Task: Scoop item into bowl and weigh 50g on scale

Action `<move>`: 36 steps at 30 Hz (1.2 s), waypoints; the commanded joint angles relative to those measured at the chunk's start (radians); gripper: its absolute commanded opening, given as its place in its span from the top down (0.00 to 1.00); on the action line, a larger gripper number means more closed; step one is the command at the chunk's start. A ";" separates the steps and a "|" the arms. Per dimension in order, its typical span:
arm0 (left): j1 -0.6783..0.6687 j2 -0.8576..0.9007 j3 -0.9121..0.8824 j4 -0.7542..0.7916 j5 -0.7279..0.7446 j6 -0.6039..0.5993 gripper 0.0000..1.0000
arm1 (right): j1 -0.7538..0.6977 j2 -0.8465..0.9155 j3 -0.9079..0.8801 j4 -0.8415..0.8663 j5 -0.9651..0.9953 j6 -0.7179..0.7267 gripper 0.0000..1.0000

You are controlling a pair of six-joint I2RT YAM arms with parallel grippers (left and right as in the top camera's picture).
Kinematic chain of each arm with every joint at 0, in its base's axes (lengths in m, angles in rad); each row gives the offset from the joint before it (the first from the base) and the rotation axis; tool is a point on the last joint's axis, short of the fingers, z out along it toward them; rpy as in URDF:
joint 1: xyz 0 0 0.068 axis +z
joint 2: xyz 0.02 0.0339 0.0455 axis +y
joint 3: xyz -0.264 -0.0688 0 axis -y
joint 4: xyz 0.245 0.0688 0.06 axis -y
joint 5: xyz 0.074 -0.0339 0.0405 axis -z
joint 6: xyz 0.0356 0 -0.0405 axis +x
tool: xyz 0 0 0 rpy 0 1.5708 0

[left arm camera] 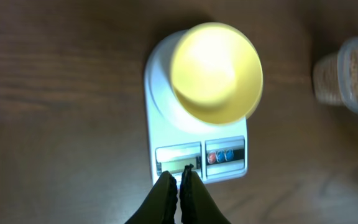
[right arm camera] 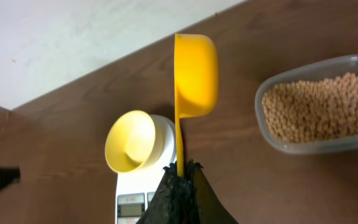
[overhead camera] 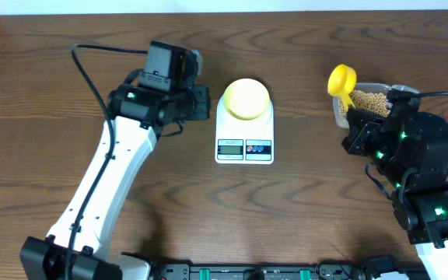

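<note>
The beans (right arm camera: 319, 115) lie loose in a clear tub (right arm camera: 291, 147) near the right edge of the surface (overhead camera: 53, 78). They look small, hard, round and light, likely to roll and spill, so they are best carried level in the scoop (right arm camera: 196, 74), never pinched. The right fingers (right arm camera: 166, 199) are clamped on the end of the scoop's thin, stiff handle. That is a fair hold, though the cup could twist.

The bowl (overhead camera: 246, 98) stands empty on the scale (overhead camera: 244, 131), midway along the surface toward its far edge. It looks light and easily nudged. The left fingers (left arm camera: 165, 196) are pressed together on nothing, high in the air, left of the scale.
</note>
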 commanded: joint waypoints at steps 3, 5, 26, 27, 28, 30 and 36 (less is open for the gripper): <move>-0.081 0.013 -0.016 -0.020 0.070 0.070 0.93 | -0.007 0.006 0.018 0.016 0.060 -0.015 0.99; -0.128 0.013 -0.042 -0.013 0.064 0.070 0.92 | -0.007 0.011 0.018 0.017 0.068 -0.015 0.99; -0.169 0.012 -0.146 -0.097 0.040 0.098 0.93 | -0.013 0.008 0.018 0.122 0.075 -0.011 0.99; -0.169 0.012 -0.159 -0.084 0.040 0.105 0.93 | -0.016 0.008 0.018 0.124 0.075 -0.011 0.99; -0.169 0.012 -0.167 -0.070 0.039 0.112 0.93 | -0.019 0.008 0.018 0.124 0.075 -0.011 0.99; -0.169 0.012 -0.168 -0.050 0.039 0.111 0.92 | -0.024 0.009 0.018 0.123 0.075 -0.011 0.99; -0.169 0.011 -0.168 -0.012 0.040 0.110 0.93 | -0.031 0.010 0.018 0.123 0.075 -0.011 0.99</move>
